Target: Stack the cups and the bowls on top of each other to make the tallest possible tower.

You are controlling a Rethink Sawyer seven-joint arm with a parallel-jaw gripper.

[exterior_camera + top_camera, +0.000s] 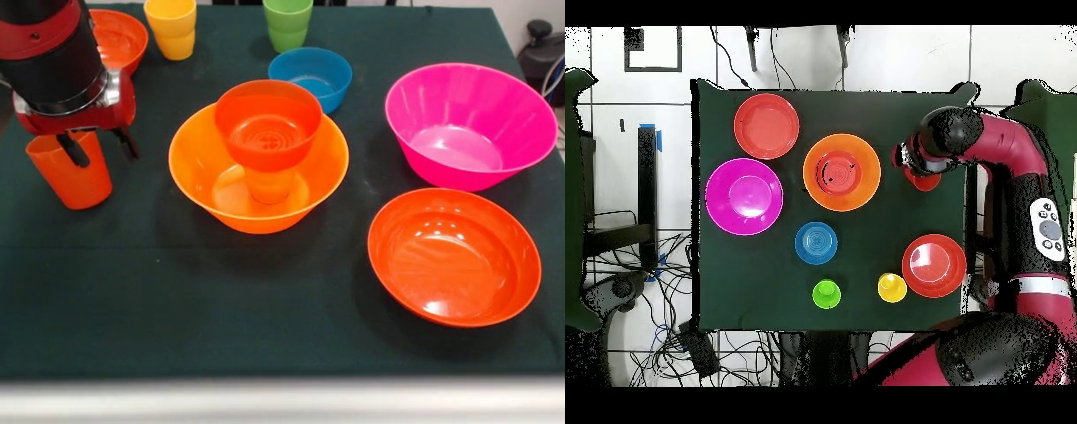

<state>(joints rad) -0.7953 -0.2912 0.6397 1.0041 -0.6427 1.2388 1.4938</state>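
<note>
In the front view, the end effector hangs over a red-orange cup that stands upright on the desk close to one side edge. One dark finger is in front of the cup's wall and the other is just outside its rim, so both are outside the cup; I cannot tell if they press on it.

Near the middle of the desk there is the tower: a large orange bowl, an orange cup standing in it, and a small red-orange bowl resting on this cup. A small blue bowl is just behind the tower. The large magenta-pink bowl and a wide red-orange bowl are toward the opposite side edge. At the far edge stand a yellow cup and a green cup, and another red-orange bowl is partly hidden behind the arm.

In the overhead view, the arm's end covers most of the red-orange cup, which is beside the large orange bowl. The end effector itself is partly visible here. The magenta-pink bowl and a red-orange bowl lie apart on the other side.
</note>
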